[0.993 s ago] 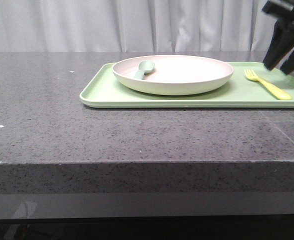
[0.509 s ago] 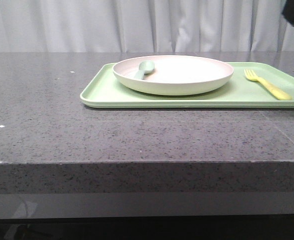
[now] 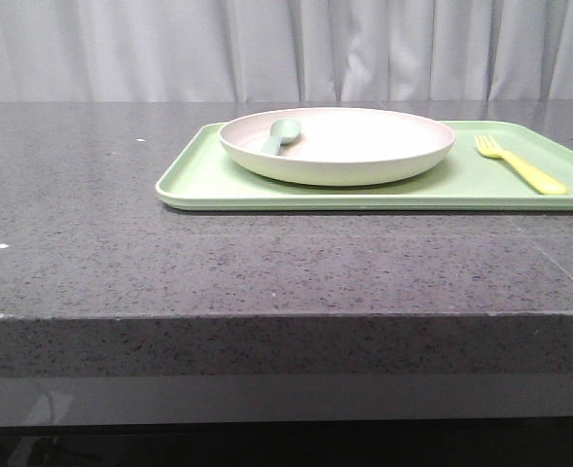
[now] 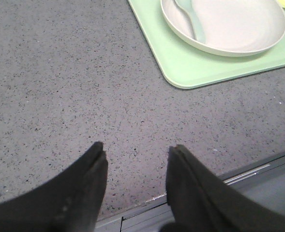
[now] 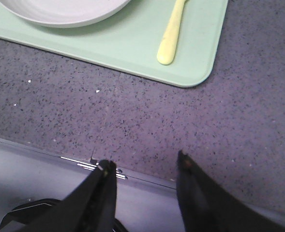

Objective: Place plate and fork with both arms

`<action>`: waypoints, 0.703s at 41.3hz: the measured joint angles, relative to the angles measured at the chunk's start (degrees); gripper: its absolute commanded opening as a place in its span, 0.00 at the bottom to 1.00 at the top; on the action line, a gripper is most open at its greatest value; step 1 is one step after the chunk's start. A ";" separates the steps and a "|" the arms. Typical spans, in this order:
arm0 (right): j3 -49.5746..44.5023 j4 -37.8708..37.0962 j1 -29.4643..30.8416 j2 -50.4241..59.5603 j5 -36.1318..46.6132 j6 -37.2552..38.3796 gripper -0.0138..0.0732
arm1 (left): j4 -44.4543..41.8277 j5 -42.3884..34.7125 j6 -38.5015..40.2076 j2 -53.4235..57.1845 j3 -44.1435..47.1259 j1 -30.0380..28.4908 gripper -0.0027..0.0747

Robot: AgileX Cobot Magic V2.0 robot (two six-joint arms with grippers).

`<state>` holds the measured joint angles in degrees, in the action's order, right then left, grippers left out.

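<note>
- Front view: the wide, shallow, pale pinkish-cream plate (image 3: 338, 146) sits on the large light-green rectangular tray (image 3: 198, 185), which lies on the speckled grey stone surface (image 3: 267, 263).
- A pale grey-green spoon (image 3: 278, 135) lies in the plate, at about 9 o'clock of its bowl.
- The small slim yellow plastic fork (image 3: 520, 163) lies flat on the tray at 3 o'clock of the plate, apart from its rim, tines pointing away from the robot.
- No arm shows in the front view.
- Left wrist view: left claw (image 4: 136, 159) spread, nothing between the fingers, over bare surface near the front edge, well apart from the tray corner.
- Right wrist view: right claw (image 5: 144, 171) likewise spread and empty, at the surface's front edge, fork handle well ahead of it.
- Judgement: plate and fork both placed, both claws clear. Task looks finished; nothing obvious left.
</note>
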<state>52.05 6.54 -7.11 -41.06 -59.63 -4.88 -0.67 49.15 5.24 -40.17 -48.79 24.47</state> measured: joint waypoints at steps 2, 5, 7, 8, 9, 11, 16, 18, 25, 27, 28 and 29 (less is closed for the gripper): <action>-1.49 0.40 0.00 2.95 -0.39 0.15 0.54 | 0.00 0.00 0.00 0.00 0.00 0.00 0.43; -3.08 1.12 0.00 6.50 -0.63 0.15 0.54 | 0.00 0.00 0.00 0.00 0.00 0.00 0.43; -3.89 1.67 0.00 8.30 -0.74 0.15 0.54 | 0.00 0.00 0.00 0.00 0.00 0.00 0.43; -4.35 1.97 0.00 9.32 -0.82 0.15 0.54 | 0.00 0.00 0.00 0.00 0.00 0.00 0.43; -4.56 2.22 0.00 10.01 -0.95 0.15 0.54 | 0.00 0.00 0.00 0.00 0.00 0.00 0.43; -4.99 2.62 0.00 11.34 -1.09 0.15 0.54 | 0.00 0.00 0.00 0.00 0.00 0.00 0.43; -5.08 3.16 0.00 13.14 -1.18 0.15 0.51 | 0.00 0.00 0.00 0.00 0.00 0.00 0.35; -5.08 3.30 0.00 13.41 -1.18 0.15 0.45 | 0.00 0.00 0.00 0.00 0.00 0.00 0.28; -5.08 3.42 0.00 13.40 -0.71 0.15 0.19 | 0.00 0.00 0.00 0.00 0.00 0.00 0.01; -5.08 3.42 0.00 13.40 -0.71 0.15 0.12 | 0.00 0.00 0.00 0.00 0.00 0.00 0.01; -5.08 3.56 0.00 13.40 -0.71 0.15 0.10 | 0.00 0.00 0.00 0.00 0.00 0.00 0.01; -5.08 3.55 0.00 13.40 -0.71 0.15 0.07 | 0.00 0.00 0.00 0.00 0.00 0.00 0.01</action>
<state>46.97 10.09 -7.11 -27.67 -60.33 -4.72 -0.67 49.15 5.24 -40.17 -48.79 24.47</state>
